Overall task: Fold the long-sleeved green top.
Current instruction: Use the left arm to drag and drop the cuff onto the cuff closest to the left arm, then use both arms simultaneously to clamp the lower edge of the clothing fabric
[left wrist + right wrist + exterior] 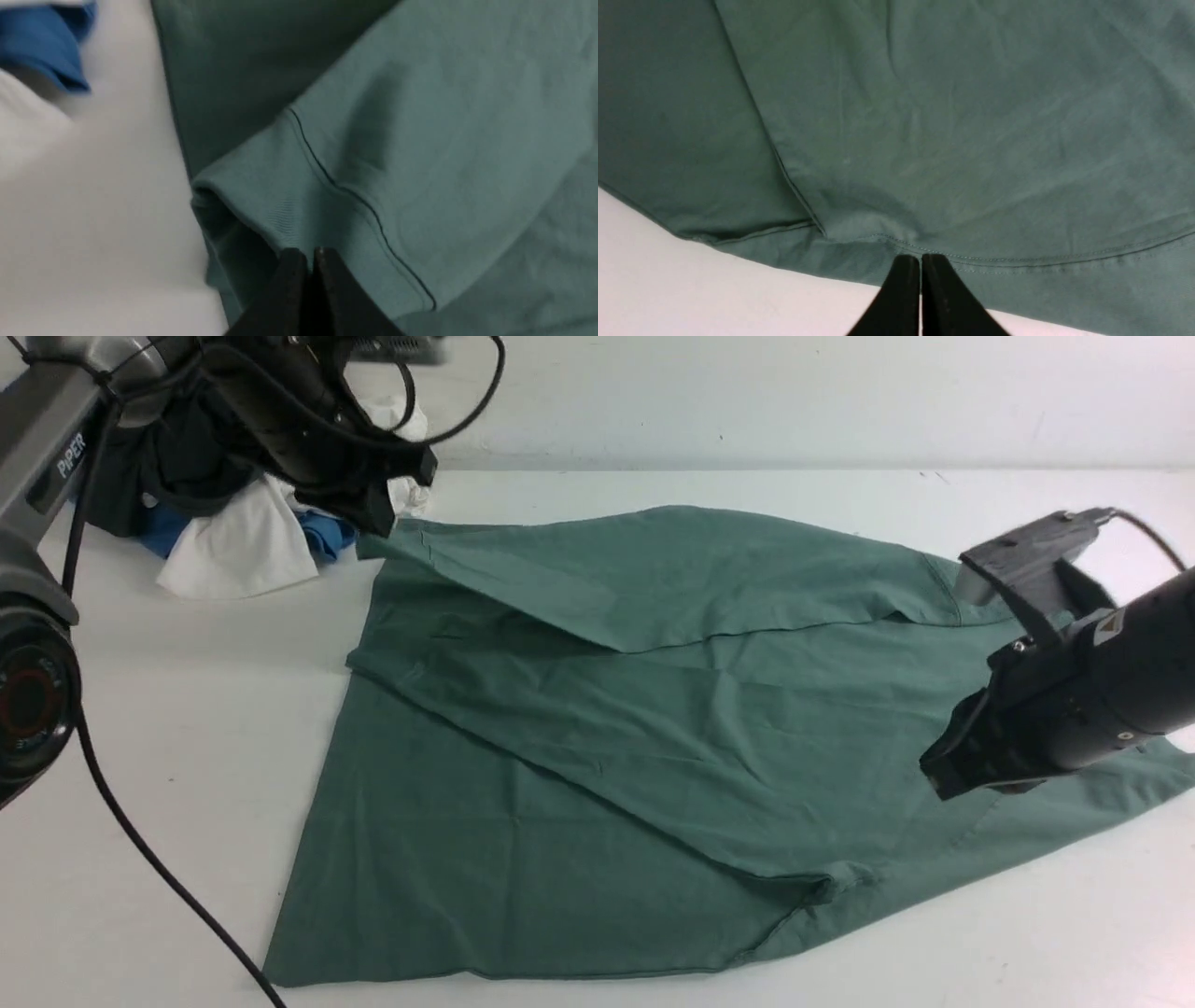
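Note:
The green long-sleeved top [653,728] lies spread on the white table, one sleeve folded across its body toward the back left. My left gripper [378,518] is at that sleeve's end. In the left wrist view its jaws [310,254] are shut on the ribbed cuff [275,214], which sits slightly raised with shadow under it. My right gripper [938,782] hangs over the top's right side. In the right wrist view its tips [920,259] are shut just above the stitched hem [1017,263], holding nothing, and the cloth there lies flat.
A pile of black, white and blue garments [233,523] sits at the back left, right beside the left gripper; its blue cloth [42,42] shows in the left wrist view. A black cable [140,849] trails over the table's left front.

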Controlling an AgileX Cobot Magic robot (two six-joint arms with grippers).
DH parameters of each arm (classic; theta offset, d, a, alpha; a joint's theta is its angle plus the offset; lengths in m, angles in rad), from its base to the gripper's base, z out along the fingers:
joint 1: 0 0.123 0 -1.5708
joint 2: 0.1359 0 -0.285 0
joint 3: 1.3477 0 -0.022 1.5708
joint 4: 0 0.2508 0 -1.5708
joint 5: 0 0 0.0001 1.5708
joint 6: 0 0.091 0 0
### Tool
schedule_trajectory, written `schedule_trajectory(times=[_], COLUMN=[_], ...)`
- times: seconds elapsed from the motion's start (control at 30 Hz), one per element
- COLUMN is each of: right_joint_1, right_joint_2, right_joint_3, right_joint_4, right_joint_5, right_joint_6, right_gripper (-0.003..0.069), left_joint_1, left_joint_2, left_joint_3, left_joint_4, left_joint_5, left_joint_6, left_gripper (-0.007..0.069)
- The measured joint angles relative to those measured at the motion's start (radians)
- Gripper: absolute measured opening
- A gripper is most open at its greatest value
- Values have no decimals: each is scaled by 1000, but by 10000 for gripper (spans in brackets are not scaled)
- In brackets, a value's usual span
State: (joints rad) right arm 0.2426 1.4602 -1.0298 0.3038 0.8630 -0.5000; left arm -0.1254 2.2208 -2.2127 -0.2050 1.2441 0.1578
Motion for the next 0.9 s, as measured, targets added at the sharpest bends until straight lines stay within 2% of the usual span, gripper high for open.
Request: schedule_trajectory(times=[0.07, 0.1, 0.13, 0.3, 0.43, 0.6, 0.73, 0.77, 0.8, 0.9], right_joint_1=[0, 0, 0, 0, 0, 0, 0, 0, 0, 0], right_joint_2=[-25, -25, -31, -34, -34, -34, -34, -34, -34, -34], right_joint_3=[1, 1, 1, 3, 7, 7, 7, 7, 7, 7], right_joint_4=[3, 3, 12, 37, 47, 50, 50, 50, 50, 50], right_joint_5=[0, 0, 0, -2, -12, -33, -34, -34, -34, -34], right_joint_6=[0, 0, 1, 0, 0, 0, 0, 0, 0, 0], right_gripper=[0, 0, 0, 0, 0, 0, 0, 0, 0, 0], left_joint_1=[-32, -34, -45, -48, -50, -71, -79, -79, -79, -79], left_joint_2=[-94, -108, -158, -240, -253, -245, -243, -245, -245, -260], left_joint_3=[219, 234, 353, 588, 662, 676, 677, 677, 677, 677], left_joint_4=[32, 35, 61, 124, 145, 187, 205, 205, 212, 205], left_joint_5=[-5, -7, -12, -90, -178, -204, -200, -192, -188, -127], left_joint_6=[10, 10, 7, -26, -36, -36, -33, -27, -26, -24], left_gripper=[-6, -6, -6, -6, -6, 11, 94, 156, 165, 309])
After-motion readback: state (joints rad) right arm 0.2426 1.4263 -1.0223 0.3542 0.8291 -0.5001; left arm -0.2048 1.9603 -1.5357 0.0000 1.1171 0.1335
